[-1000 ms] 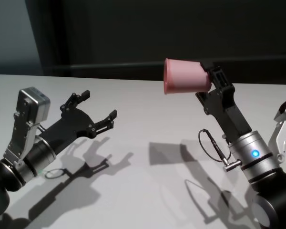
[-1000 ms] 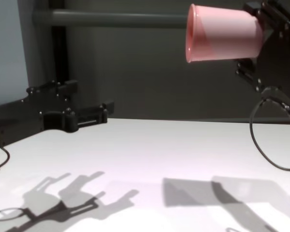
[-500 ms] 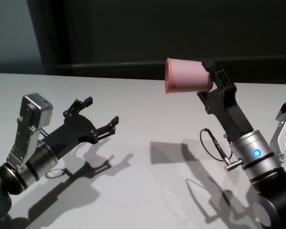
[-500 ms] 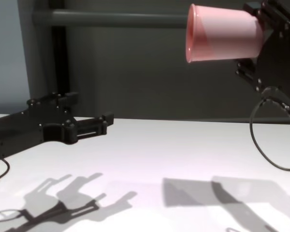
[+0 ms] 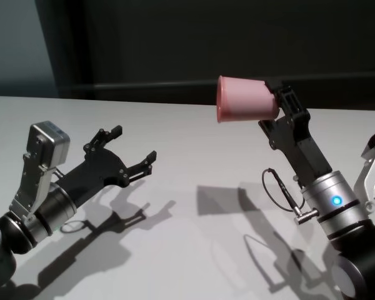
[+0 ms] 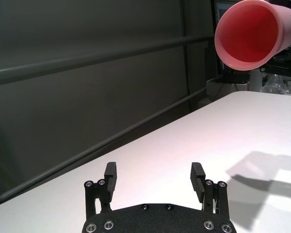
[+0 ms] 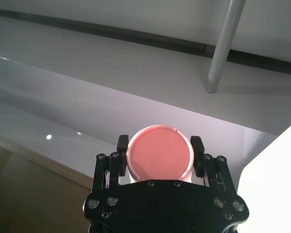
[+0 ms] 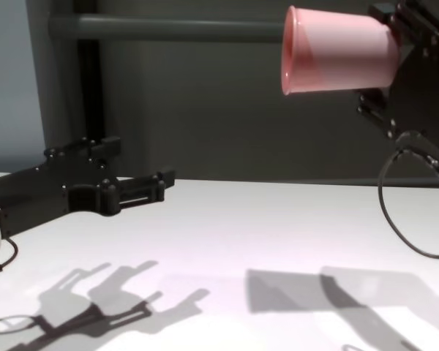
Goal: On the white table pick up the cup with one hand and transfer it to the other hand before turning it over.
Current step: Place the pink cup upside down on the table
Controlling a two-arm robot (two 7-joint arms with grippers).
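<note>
My right claw [image 5: 276, 103] is raised high above the white surface [image 5: 194, 162] on the right side, and it is pinching the pink cup [image 5: 245, 99] near its closed bottom, one finger on each side of the cup. The cup lies on its side in the air, not touching the surface, with the wide rim turned to the left, toward my other arm. In the right wrist view I see the flat bottom of the cup [image 7: 159, 154] between the two fingers [image 7: 197, 155] of the right claw [image 7: 159, 156], and they press on it from both sides. A thin black cable [image 5: 281, 190] makes a loop beside my right wrist. My left claw [image 5: 132, 153] is low on the left side, about a hand's width above the surface and well apart from the cup, and it points to the right and far. Its fingers are spread and nothing is between them. In the left wrist view the open mouth of the cup [image 6: 250, 36] looks toward the left claw [image 6: 155, 174], and the inside of the cup is empty. The shadows of both arms fall on the surface
</note>
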